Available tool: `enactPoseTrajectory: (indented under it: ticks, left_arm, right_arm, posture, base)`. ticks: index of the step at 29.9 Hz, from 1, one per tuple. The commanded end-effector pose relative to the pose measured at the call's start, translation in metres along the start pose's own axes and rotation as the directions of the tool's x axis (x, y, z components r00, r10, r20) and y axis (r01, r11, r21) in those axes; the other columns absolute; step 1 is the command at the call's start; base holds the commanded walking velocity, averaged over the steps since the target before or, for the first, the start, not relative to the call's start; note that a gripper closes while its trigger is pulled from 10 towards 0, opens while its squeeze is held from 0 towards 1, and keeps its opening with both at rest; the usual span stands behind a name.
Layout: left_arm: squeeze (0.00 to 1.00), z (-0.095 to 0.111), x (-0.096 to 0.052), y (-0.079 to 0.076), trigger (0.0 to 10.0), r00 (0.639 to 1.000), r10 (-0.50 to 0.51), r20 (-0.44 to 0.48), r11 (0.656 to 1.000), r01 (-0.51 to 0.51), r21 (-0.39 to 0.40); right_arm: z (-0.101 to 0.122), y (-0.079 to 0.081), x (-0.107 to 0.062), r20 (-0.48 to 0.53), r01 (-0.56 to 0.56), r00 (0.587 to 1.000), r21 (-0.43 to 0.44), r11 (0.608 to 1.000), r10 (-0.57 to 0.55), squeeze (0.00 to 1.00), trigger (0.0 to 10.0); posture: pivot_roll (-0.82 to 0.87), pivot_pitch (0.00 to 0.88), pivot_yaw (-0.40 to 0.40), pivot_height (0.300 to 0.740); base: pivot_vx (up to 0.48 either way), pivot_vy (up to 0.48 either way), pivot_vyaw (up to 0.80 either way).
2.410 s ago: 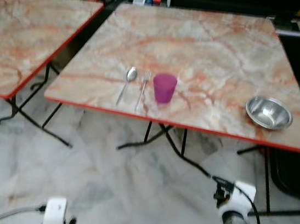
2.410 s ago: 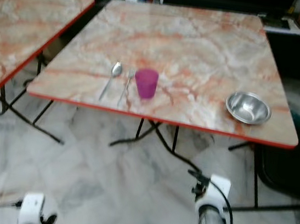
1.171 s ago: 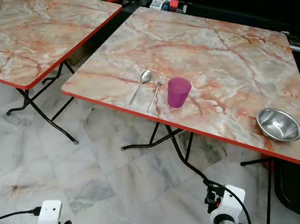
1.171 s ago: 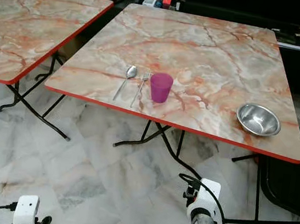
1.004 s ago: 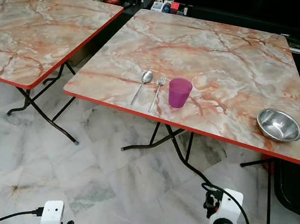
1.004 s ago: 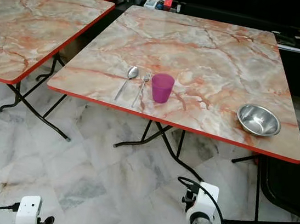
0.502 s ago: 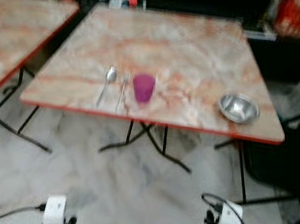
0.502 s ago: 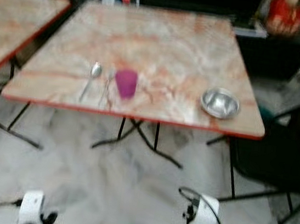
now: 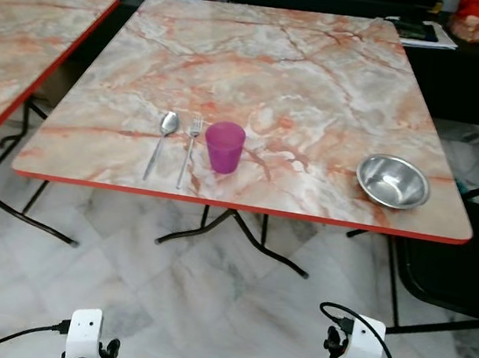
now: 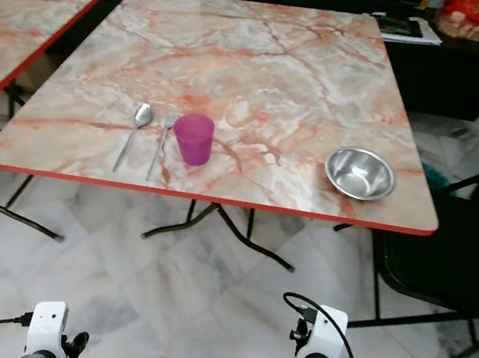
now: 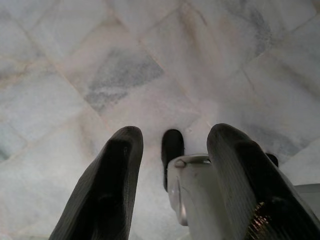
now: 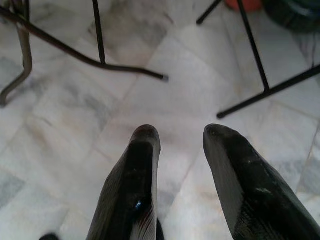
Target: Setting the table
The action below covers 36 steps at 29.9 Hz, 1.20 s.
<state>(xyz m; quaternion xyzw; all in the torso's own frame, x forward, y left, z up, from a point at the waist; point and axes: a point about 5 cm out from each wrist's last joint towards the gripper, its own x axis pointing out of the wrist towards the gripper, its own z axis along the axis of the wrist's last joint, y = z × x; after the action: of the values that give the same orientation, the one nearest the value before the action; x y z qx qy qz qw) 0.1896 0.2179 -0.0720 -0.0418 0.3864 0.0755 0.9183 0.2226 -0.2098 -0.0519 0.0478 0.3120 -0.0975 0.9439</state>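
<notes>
The marble table (image 9: 323, 84) is standing ahead of the robot, and both arms are hanging low over the tiled floor (image 9: 204, 316), well short of its near red edge. The left gripper (image 11: 172, 150) is pointing down at the floor with its two fingers spread apart and nothing between them; the right gripper (image 12: 180, 150) is likewise pointing at the floor, parted and empty, with the table's black legs (image 12: 100, 55) beyond it. On the table, the spoon (image 9: 163, 138) and fork (image 9: 189, 146) are lying side by side near the front edge, long axes running away from the robot, with the purple cup (image 9: 224, 146) just beside the fork. The steel bowl (image 9: 392, 181) is sitting well apart from them, near the front right corner. That bowl looks like the piece out of place, and it is lying forward and up from the right arm, which is the nearer one.
</notes>
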Motion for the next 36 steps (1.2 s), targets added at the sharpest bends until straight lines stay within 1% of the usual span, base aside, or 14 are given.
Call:
enactPoseTrajectory:
  ticks: [1,5,8,9,11,12,17,20,26,27,28,29,33,36]
  left_arm:
    - [0.00,-0.008,-0.003,0.004,10.0,0.999,0.018,-0.027,1.000,-0.019,-0.006]
    - [0.00,-0.008,-0.002,0.005,10.0,0.999,0.017,-0.029,1.000,-0.017,-0.004]
    - [0.00,-0.008,-0.003,0.005,10.0,0.999,0.018,-0.031,1.000,-0.018,-0.001]
    - [0.00,-0.007,-0.003,0.007,10.0,0.999,0.019,-0.031,1.000,-0.019,0.000]
    - [0.00,-0.006,-0.002,0.008,10.0,0.999,0.020,-0.032,1.000,-0.020,0.004]
    - [0.00,-0.005,-0.002,0.009,10.0,0.999,0.019,-0.031,1.000,-0.019,0.005]
    - [0.00,-0.003,-0.001,0.009,10.0,1.000,0.015,-0.028,1.000,-0.014,0.009]
    - [0.00,0.000,-0.001,0.011,10.0,1.000,0.014,-0.024,1.000,-0.014,0.009]
    - [0.00,0.002,-0.001,0.016,10.0,1.000,0.018,-0.021,1.000,-0.018,0.010]
    - [0.00,0.002,-0.002,0.019,10.0,1.000,0.022,-0.023,1.000,-0.021,0.011]
    - [0.00,0.000,-0.003,0.021,10.0,0.999,0.026,-0.023,1.000,-0.026,0.007]
    - [0.00,0.000,-0.003,0.022,10.0,0.999,0.027,-0.023,1.000,-0.027,0.006]
    - [0.00,-0.004,-0.004,0.022,10.0,0.999,0.030,-0.031,1.000,-0.030,0.007]
    - [0.00,-0.005,-0.004,0.022,10.0,0.999,0.030,-0.036,1.000,-0.030,0.008]
  right_arm:
    - [0.009,0.001,0.001,0.055,-0.013,0.998,0.011,1.000,0.012,0.00,10.0]
    - [0.025,0.001,0.001,0.163,-0.043,0.986,-0.009,0.999,0.044,0.00,10.0]
    - [0.028,0.000,-0.001,0.198,-0.045,0.979,-0.013,0.999,0.047,0.00,10.0]
    - [0.031,-0.001,-0.007,0.260,-0.062,0.963,-0.044,0.997,0.071,0.00,10.0]
    - [0.031,-0.001,-0.013,0.295,-0.070,0.951,-0.072,0.995,0.089,0.00,10.0]
    - [0.031,-0.003,-0.021,0.325,-0.083,0.940,-0.081,0.993,0.105,0.00,10.0]
    - [0.032,-0.004,-0.041,0.363,-0.099,0.923,-0.104,0.990,0.131,0.00,10.0]
    - [0.036,-0.002,-0.059,0.390,-0.112,0.908,-0.130,0.985,0.155,0.00,10.0]
    - [0.048,-0.003,-0.074,0.434,-0.101,0.888,-0.147,0.984,0.156,0.00,10.0]
    - [0.063,-0.001,-0.083,0.468,-0.098,0.870,-0.145,0.985,0.155,0.00,10.0]
    - [0.086,0.004,-0.088,0.526,-0.098,0.837,-0.124,0.987,0.149,0.00,10.0]
    - [0.091,0.005,-0.090,0.537,-0.099,0.831,-0.117,0.988,0.147,0.00,10.0]
    - [0.144,0.016,-0.088,0.650,-0.107,0.750,-0.062,0.992,0.122,0.00,10.0]
    - [0.169,0.020,-0.085,0.684,-0.112,0.722,-0.031,0.993,0.103,0.00,10.0]
  posture:
    - [-0.08,0.162,0.004,0.740]
    - [-0.09,0.162,0.009,0.740]
    - [-0.09,0.163,0.009,0.740]
    - [-0.10,0.164,0.013,0.740]
    - [-0.11,0.166,0.014,0.740]
    - [-0.12,0.162,0.017,0.740]
    - [-0.12,0.161,0.019,0.740]
    - [-0.12,0.159,0.019,0.740]
    - [-0.13,0.158,0.021,0.740]
    - [-0.13,0.158,0.023,0.740]
    - [-0.13,0.157,0.022,0.740]
    - [-0.13,0.157,0.022,0.740]
    - [-0.13,0.157,0.026,0.740]
    - [-0.13,0.156,0.027,0.740]
  base:
    - [0.000,0.000,0.00]
    - [0.000,0.000,0.00]
    - [0.000,0.000,0.00]
    - [0.000,0.000,0.00]
    - [0.000,0.000,0.00]
    - [0.000,0.000,0.00]
    - [0.000,0.000,0.00]
    - [0.000,0.000,0.00]
    - [0.000,0.000,0.00]
    - [0.000,0.000,0.00]
    - [0.000,0.000,0.00]
    - [0.000,0.000,0.00]
    - [0.000,0.000,0.00]
    - [0.000,0.000,0.00]
